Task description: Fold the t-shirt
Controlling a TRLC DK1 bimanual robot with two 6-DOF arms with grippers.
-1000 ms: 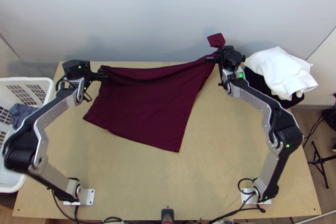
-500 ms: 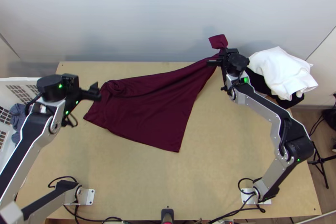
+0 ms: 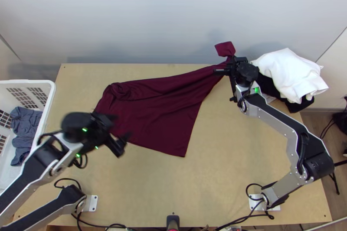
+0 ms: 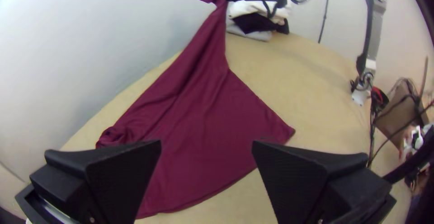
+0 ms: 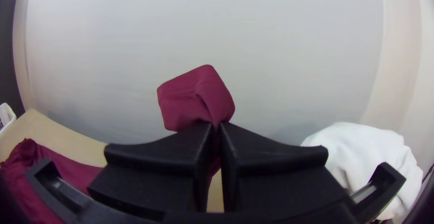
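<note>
I have the dark red shirt on the wooden table, toward its far side and left of the middle. Most of it lies spread, with soft creases running toward the far right. Its far left corner is bunched in a small roll. The far right part is drawn up into a narrow strip, and this strip goes to my right gripper. The fingers are closed on the cloth there, and a short loose end sticks out past them. In the right wrist view, the two tips of the right gripper press together on it.

My left gripper is wide apart and holds nothing. From the top view I see it over the near left part of the shirt. In the left wrist view, the cloth is seen through the wide gap.

At the left stands a white basket with a grey cloth inside. At the table's far right corner, a white cloth lies on a black one.
</note>
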